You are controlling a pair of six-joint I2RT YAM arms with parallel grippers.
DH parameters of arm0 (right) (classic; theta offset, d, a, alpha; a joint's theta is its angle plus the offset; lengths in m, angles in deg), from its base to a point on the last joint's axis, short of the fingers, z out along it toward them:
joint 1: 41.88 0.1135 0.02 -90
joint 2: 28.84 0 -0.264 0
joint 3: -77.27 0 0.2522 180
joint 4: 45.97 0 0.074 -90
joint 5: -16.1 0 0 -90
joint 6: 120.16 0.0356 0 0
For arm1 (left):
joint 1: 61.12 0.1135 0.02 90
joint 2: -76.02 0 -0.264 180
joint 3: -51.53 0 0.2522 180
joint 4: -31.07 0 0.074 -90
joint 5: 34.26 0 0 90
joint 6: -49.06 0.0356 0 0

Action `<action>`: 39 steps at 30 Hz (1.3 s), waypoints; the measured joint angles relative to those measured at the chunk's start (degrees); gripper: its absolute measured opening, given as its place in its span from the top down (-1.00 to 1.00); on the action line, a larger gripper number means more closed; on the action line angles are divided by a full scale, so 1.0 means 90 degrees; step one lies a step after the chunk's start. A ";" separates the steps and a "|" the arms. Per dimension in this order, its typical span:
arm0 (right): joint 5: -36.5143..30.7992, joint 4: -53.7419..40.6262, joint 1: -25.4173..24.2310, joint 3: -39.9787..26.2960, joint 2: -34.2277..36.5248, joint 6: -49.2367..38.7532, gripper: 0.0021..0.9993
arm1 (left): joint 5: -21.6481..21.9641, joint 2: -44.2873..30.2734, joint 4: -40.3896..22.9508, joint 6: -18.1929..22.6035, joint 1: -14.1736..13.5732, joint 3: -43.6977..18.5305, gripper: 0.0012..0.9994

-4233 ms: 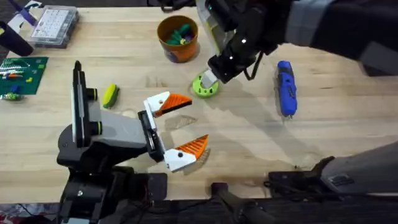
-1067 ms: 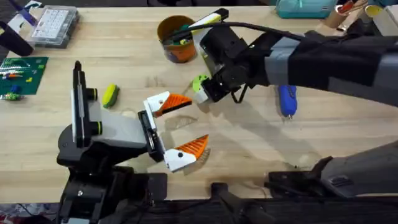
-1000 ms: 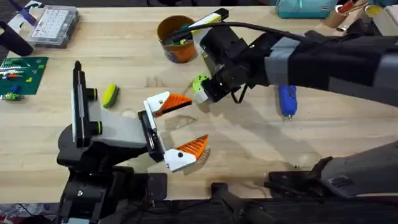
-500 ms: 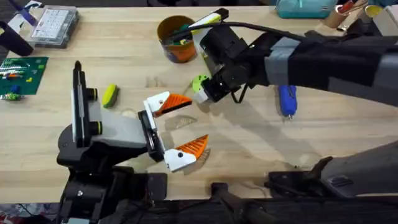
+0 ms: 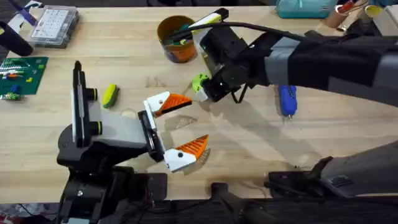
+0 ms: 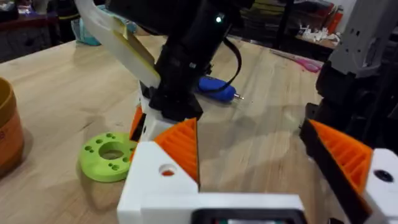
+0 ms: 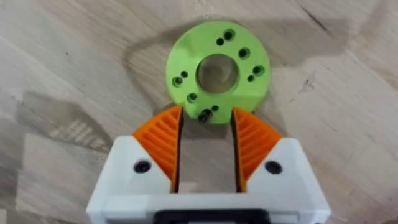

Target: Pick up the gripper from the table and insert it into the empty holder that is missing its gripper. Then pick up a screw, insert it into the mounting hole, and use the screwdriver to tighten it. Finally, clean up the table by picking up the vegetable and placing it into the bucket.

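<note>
I see the right claw [image 7: 206, 152] low over the wooden desk [image 5: 249, 149], white fingers with orange ribbed pads [image 7: 160, 143] parted; the pad tips sit at the rim of a flat lime-green plastic ring with a large centre hole and small holes around it [image 7: 214, 68]; a small dark screw [image 7: 203, 116] sits at the ring's near edge, between the pad tips; I can't tell if the pads touch it, so I read the claw as open, gripping nothing I can confirm; overhead, the same ring [image 5: 199, 83] lies on the desk just beside the right claw [image 5: 202, 93], below the round orange bucket [image 5: 177, 38], which has coloured bits inside; the left claw [image 5: 177, 127] is held above the desk, fingers spread wide, nothing between them; from the left wrist I see the green ring [image 6: 111, 155] flat on the wood with the right arm's black wrist standing just behind it; bright blue pen-shaped plastic screwdriver [image 5: 286, 92] lies on the desk right of the right arm, thin metal tip pointing toward the near edge; it's also visible from the left wrist [image 6: 216, 85], behind the right arm; small oblong yellow toy vegetable with green edges [image 5: 111, 94] lies on the desk by the left arm, well apart from the bucket; clear plastic compartment box [image 5: 55, 26] at far left corner; green circuit board [image 5: 22, 74] at left edge
</note>
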 joint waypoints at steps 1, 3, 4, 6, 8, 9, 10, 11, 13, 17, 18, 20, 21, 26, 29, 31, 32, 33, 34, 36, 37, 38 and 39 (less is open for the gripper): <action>0.0002 0.0000 0.0000 0.0000 0.0000 -0.0002 0.12 | -0.0002 0.0000 0.0000 0.0000 0.0000 0.0000 -0.98; 0.0002 0.0000 0.0000 0.0000 0.0000 -0.0002 0.08 | 0.0000 0.0000 0.0000 0.0000 0.0000 0.0000 -0.98; 0.0002 -0.0002 0.0000 0.0000 0.0000 -0.0001 0.07 | -0.0002 0.0000 0.0000 0.0000 0.0000 0.0000 -0.98; 0.0002 -0.0002 0.0000 0.0000 -0.0002 -0.0027 0.06 | 0.0000 0.0000 0.0000 0.0000 0.0000 0.0000 -0.98; 0.0002 -0.0003 0.0000 0.0000 -0.0002 -0.0041 0.05 | -0.0002 0.0000 0.0000 0.0000 0.0000 0.0000 -0.98; 0.0002 -0.0005 0.0000 0.0000 -0.0002 -0.0049 0.05 | 0.0000 0.0000 0.0000 0.0000 0.0000 0.0000 -0.98; 0.0002 -0.0005 0.0000 0.0000 -0.0002 -0.0053 0.05 | 0.0000 0.0000 0.0000 0.0000 0.0000 0.0000 -0.98; 0.0002 -0.0005 0.0000 0.0000 -0.0002 -0.0059 0.05 | -0.0002 0.0000 0.0000 0.0000 0.0000 0.0000 -0.98; 0.0002 -0.0005 0.0000 0.0000 -0.0002 -0.0075 0.05 | -0.0002 0.0000 0.0000 0.0000 0.0000 0.0000 -0.98; 0.0002 -0.0005 0.0000 0.0000 -0.0002 -0.0075 0.05 | -0.0002 0.0000 0.0000 0.0000 0.0000 0.0000 -0.98; 0.0002 -0.0005 0.0000 0.0000 -0.0002 -0.0075 0.05 | -0.0002 0.0000 0.0000 0.0000 0.0000 0.0000 -0.98; 0.0002 -0.0011 0.0000 0.0000 -0.0002 -0.0075 0.05 | -0.0002 0.0000 0.0000 0.0000 0.0000 0.0000 -0.98; 0.0002 -0.0031 0.0000 -0.0005 -0.0002 -0.0077 0.05 | -0.0002 0.0000 0.0000 0.0000 0.0000 0.0000 -0.98; 0.0002 -0.0104 0.0000 -0.0027 -0.0002 -0.0099 0.05 | -0.0002 0.0000 0.0000 0.0000 0.0000 0.0000 -0.98; 0.0002 -0.0126 0.0000 -0.0037 -0.0002 -0.0119 0.06 | -0.0002 0.0000 0.0000 0.0000 0.0000 0.0000 -0.98; 0.0002 -0.0167 0.0003 -0.0044 -0.0002 -0.0119 0.07 | 0.0000 0.0000 0.0000 0.0000 0.0000 0.0000 -0.98; 0.0002 -0.0165 0.0008 -0.0046 -0.0002 -0.0119 0.07 | -0.0002 0.0000 0.0000 0.0000 0.0000 0.0000 -0.98; 0.0002 -0.0162 0.0015 -0.0046 -0.0002 -0.0119 0.07 | 0.0000 0.0000 0.0000 0.0000 0.0000 0.0000 -0.98; 0.0002 -0.0150 0.0022 -0.0049 -0.0002 -0.0119 0.07 | 0.0000 0.0000 0.0000 0.0000 0.0000 0.0000 -0.98; 0.0000 -0.0148 0.0039 -0.0053 -0.0002 -0.0121 0.07 | -0.0002 0.0000 0.0000 0.0000 0.0000 0.0000 -0.98; 0.0000 -0.0148 0.0039 -0.0053 -0.0002 -0.0121 0.07 | -0.0002 0.0000 0.0000 0.0000 0.0000 0.0000 -0.98; -0.0005 -0.0148 0.0044 -0.0053 -0.0002 -0.0121 0.07 | -0.0002 0.0000 0.0000 0.0000 0.0000 0.0000 -0.98; -0.0014 -0.0144 0.0044 -0.0053 -0.0002 -0.0121 0.07 | -0.0002 0.0000 0.0000 0.0000 0.0000 0.0000 -0.98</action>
